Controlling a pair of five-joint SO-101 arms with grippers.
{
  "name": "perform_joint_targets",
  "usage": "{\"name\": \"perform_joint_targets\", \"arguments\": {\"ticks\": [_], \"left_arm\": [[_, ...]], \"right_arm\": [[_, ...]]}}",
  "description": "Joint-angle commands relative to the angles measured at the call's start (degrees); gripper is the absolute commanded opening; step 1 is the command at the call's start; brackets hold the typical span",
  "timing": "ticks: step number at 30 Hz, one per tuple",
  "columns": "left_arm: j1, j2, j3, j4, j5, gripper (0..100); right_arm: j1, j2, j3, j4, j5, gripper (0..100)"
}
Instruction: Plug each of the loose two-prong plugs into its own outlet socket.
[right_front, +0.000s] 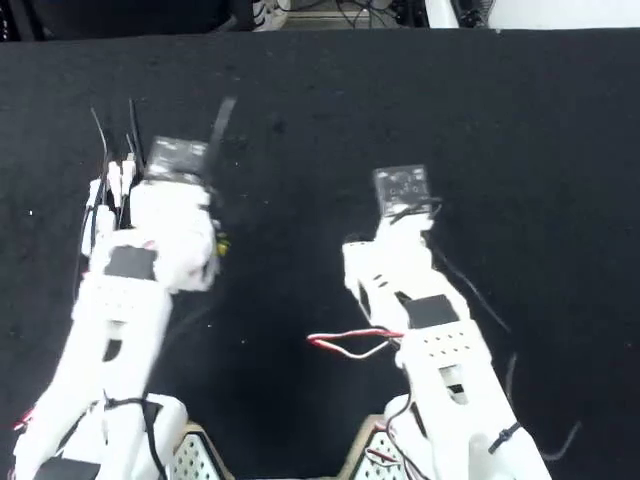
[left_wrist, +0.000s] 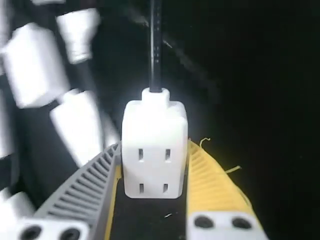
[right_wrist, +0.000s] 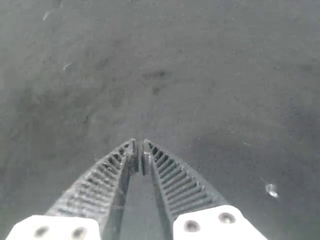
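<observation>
The socket block (left_wrist: 155, 125) is gripped by the left hand (left_wrist: 152, 150) and should be held level; the right hand (right_wrist: 138, 150) is closed, empty.

A black cloth (right_front: 520, 120) spreads wide — cables (right_front: 345, 12) tangle past its far edge.

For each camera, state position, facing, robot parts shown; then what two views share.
High view: fixed above, looking down at the table; left arm and right arm show.
Left wrist: on that wrist, facing along the left hand, shut on the outlet.
Right wrist: on that wrist, facing down past the shut right hand.
High and right wrist share the table.
</observation>
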Motion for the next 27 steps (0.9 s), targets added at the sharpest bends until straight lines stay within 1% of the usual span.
{"name": "perform_joint_targets", "arguments": {"ticks": [1,3,7,8,10,12,15,19,21,24,27], "left_arm": [[6.8,-1.8,2.6,-6.4,0.4,3],[9.2,-1.8,5.6,-10.5,0.8,6],[11.6,-1.8,11.2,-17.3,3.3,21],[11.8,-1.8,12.4,-18.7,3.8,23],[11.8,-1.9,13.7,-20.7,4.7,24],[11.0,-2.5,13.8,-20.8,5.0,24],[7.5,-2.6,12.6,-19.8,5.0,24],[1.4,-2.5,8.3,-14.4,4.9,24],[-2.9,-1.8,5.9,-12.6,5.0,24],[-8.1,-0.4,5.2,-13.9,5.0,24],[-10.7,5.0,3.9,-14.7,5.0,24]], "right_arm": [[1.5,-0.1,-1.0,-1.5,-0.8,1.2],[1.5,-0.1,-1.0,-1.5,-0.8,1.2],[1.3,-0.1,-1.0,-1.5,-0.8,1.2],[1.3,-0.1,-1.0,-1.5,-0.8,1.2],[1.3,-0.1,-1.0,-1.5,-0.8,1.2],[1.3,-0.1,-1.0,-1.5,-0.8,1.2],[1.3,-0.1,-1.0,-1.5,-0.8,1.3],[1.0,-0.1,-1.1,-1.5,-0.8,1.5],[-1.5,0.1,-1.0,-1.5,-0.8,1.5],[-7.6,0.4,-0.5,-1.5,-0.7,1.5],[-10.5,0.4,0.2,-1.5,1.8,1.5]]}}
